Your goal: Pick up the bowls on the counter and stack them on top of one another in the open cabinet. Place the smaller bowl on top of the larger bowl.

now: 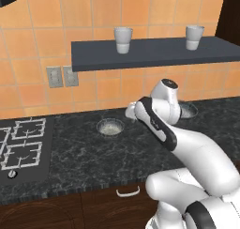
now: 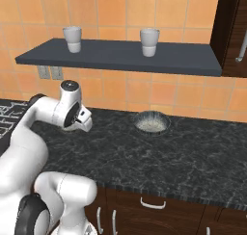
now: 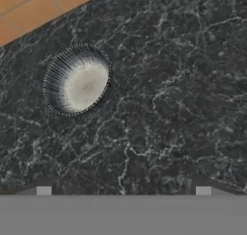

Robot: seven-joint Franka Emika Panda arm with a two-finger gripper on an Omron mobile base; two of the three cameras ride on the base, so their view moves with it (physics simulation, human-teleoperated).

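Note:
The smaller bowl [image 1: 110, 126], grey-rimmed with a pale speckled inside, sits on the black counter [image 1: 89, 153] left of my hand. In the hand view it lies up and left [image 3: 77, 79] of the fingertips, near the tiled wall. The larger bowl [image 2: 152, 122] rests close to the wall, to the right of the arm; in the left base view the forearm hides part of the larger bowl [image 1: 189, 110]. My gripper [image 1: 130, 113] [image 2: 86, 125] [image 3: 123, 190] hangs low over bare counter [image 3: 169, 109] between the two bowls, open and empty. The slate-grey shelf [image 1: 154, 54] [image 2: 120, 56] runs above.
Two pale cups [image 1: 123, 39] [image 1: 194, 37] stand on the shelf, spaced apart, with bare board between them. A hob with white grates [image 1: 21, 148] lies at the counter's left end. Wall sockets [image 1: 62, 76] sit under the shelf's left end. A dark tall cabinet [image 2: 234, 32] stands at the right.

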